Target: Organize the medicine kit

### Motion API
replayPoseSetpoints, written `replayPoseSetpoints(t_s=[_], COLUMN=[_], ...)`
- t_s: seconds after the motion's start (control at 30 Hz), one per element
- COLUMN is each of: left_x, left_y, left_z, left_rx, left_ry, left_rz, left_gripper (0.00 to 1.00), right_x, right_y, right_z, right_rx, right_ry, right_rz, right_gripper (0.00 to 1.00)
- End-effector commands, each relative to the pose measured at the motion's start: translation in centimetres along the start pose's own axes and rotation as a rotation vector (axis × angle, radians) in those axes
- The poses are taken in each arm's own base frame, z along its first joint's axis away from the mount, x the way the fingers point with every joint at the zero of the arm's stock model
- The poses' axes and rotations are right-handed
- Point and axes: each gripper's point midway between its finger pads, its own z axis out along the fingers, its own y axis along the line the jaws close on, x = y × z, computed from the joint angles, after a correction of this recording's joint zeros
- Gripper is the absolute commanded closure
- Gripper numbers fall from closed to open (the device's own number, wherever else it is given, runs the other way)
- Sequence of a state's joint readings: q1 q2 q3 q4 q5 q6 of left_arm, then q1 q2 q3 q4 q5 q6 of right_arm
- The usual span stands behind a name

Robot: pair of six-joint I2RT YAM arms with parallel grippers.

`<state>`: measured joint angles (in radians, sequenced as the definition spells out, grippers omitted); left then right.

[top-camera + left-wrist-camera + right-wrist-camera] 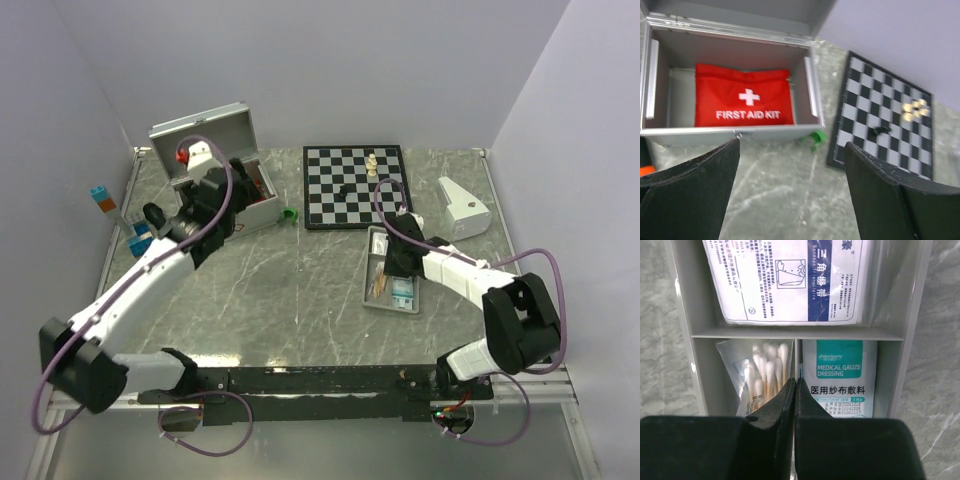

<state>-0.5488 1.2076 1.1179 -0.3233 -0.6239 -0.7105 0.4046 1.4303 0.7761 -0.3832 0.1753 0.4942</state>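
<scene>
The medicine kit (205, 130) is a silver case standing open at the back left, lid up. Its front rim (730, 131) faces the left wrist camera, and a red first aid pouch (742, 102) lies flat inside. My left gripper (235, 180) (790, 145) hovers open just in front of the case, holding nothing. The shallow grey tray (375, 300) (697, 365) holds a bag of cotton swabs (762, 372), a gauze dressing packet (840, 375) and a bandage packet (790, 280). My right gripper (390, 262) (795, 381) is shut on the tray's divider, between swabs and gauze.
A chessboard (355, 185) (885, 120) with a few pieces lies at the back centre. A small green object (289, 215) (816, 136) sits between it and the case. A white wedge-shaped object (463, 208) lies at the right, and blue blocks (140, 240) at the left edge.
</scene>
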Motion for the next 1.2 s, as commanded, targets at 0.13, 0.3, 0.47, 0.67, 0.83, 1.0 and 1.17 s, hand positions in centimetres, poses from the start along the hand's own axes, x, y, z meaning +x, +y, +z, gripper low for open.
replayPoseSetpoints(t_s=[0.13, 0.3, 0.47, 0.67, 0.83, 1.0, 1.17], left_x=[1.2, 2.5, 3.6, 6.0, 9.8, 12.2, 13.7], left_y=[0.2, 0.4, 1.8, 1.9, 0.3, 0.8, 0.9], left_z=[8.0, 11.2, 14.2, 15.8, 15.1, 14.1, 12.1], left_rx=[-0.017, -0.027, -0.074, -0.02, 0.142, 0.17, 0.17], left_ry=[0.161, 0.193, 0.249, 0.316, 0.408, 0.477, 0.524], left_rz=[0.073, 0.158, 0.182, 0.158, 0.152, 0.155, 0.151], left_gripper=[0.12, 0.08, 0.14, 0.2, 0.19, 0.21, 0.26], right_x=[-1.7, -2.5, -3.5, -4.0, -3.8, -4.1, -4.3], right_y=[0.3, 1.5, 2.3, 2.5, 2.5, 2.6, 3.1], right_z=[-2.6, -6.1, -9.5, -11.7, -11.7, -11.9, -12.0], right_rx=[-0.065, -0.171, -0.248, -0.297, -0.306, -0.31, -0.327], right_ry=[-0.089, -0.158, -0.22, -0.266, -0.267, -0.275, -0.269], right_rz=[0.021, 0.025, 0.02, 0.026, 0.026, 0.025, 0.024], right_gripper=[1.0, 1.0, 1.0, 1.0, 1.0, 1.0, 1.0])
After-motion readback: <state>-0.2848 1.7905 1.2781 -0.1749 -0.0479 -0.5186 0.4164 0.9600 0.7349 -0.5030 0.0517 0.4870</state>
